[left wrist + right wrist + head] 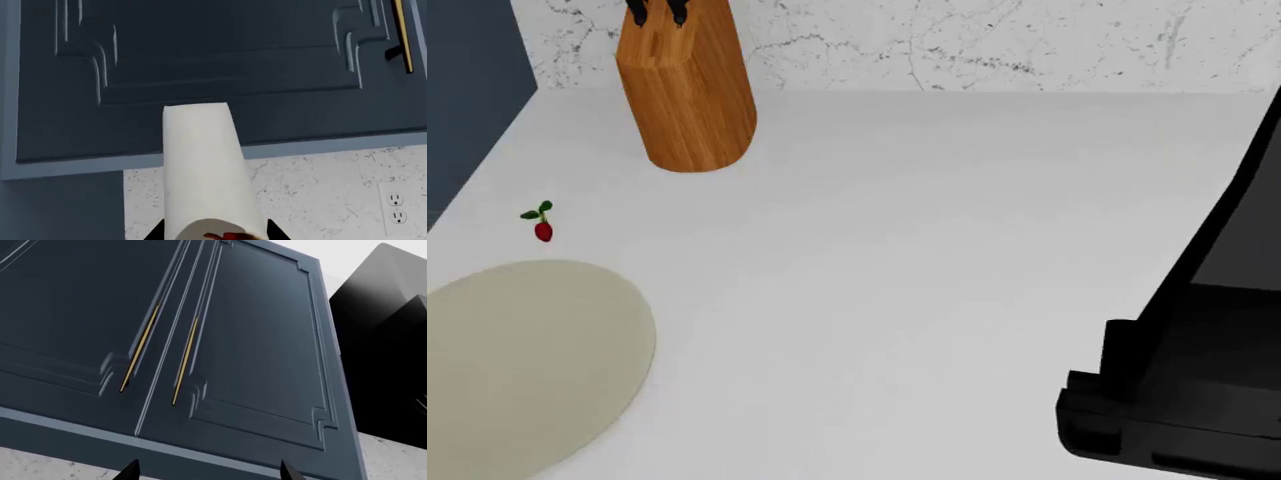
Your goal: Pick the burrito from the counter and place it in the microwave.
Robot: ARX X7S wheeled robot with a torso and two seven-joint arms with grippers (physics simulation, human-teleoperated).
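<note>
While no legible writing shows anywhere, the left gripper (217,236) pinches the burrito (203,170) between its dark fingertips, roll extending toward twelve o'clock before a cabinet door (220,60). The right gripper (210,471) stands spread, holding nothing.

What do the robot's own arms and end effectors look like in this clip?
Little shows. A black arm part fills the right side of the head view. Each wrist view catches only two black, pointed fingertips at the frame edge: the left end effector and the right end effector. No cables or markings are visible.
</note>
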